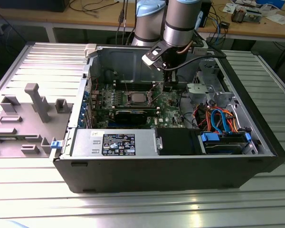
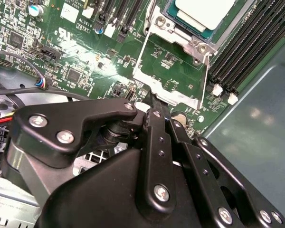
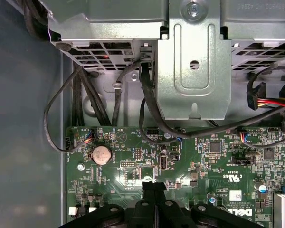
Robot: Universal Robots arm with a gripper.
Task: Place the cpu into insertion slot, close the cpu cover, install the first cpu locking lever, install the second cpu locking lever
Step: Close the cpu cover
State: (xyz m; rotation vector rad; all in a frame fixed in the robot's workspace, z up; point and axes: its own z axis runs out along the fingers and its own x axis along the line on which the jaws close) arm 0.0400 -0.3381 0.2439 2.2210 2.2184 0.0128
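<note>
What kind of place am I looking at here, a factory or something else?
Probably a robotics or electronics lab: a robot arm reaches into an open computer case on a ribbed metal table, with wooden workbenches strewn with cables behind.

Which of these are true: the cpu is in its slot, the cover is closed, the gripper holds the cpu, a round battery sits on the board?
The cpu sits in the slot: true.
The cover is closed: false; it lies flipped open beside the slot.
The gripper holds the cpu: false; it is shut, near the open cover's edge.
A round battery sits on the board: true.
</note>
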